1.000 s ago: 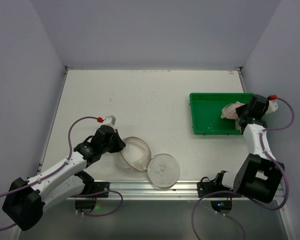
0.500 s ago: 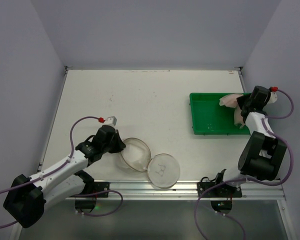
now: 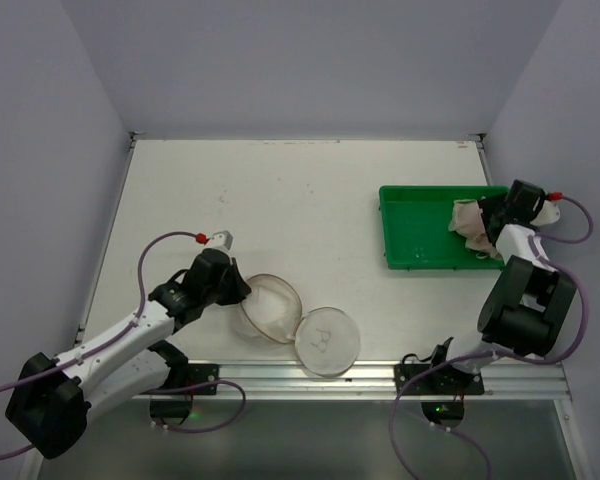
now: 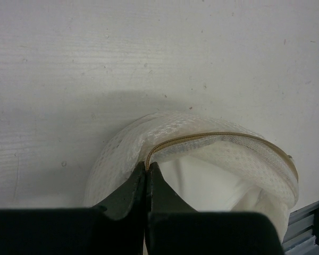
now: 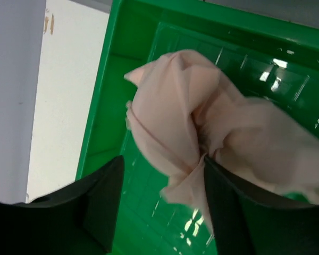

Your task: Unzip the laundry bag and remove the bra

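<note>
Laundry bag point(image 3: 270, 310) unzipped & open, bra point(image 3: 470, 218) in green tray point(image 3: 415, 235)

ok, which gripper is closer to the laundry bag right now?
Left. The left gripper is pinched shut on the zip rim of the laundry bag. The right gripper is far off to the right, open over the bra in the green tray.

Left arm point(image 3: 130, 335) stretched low; left gripper point(image 4: 147, 171) pinched tight on laundry bag point(image 4: 212, 154) rim, left side. Right arm point(image 3: 525, 290) folded, well right of bag; right gripper point(image 5: 160, 164) fingers spread.
</note>
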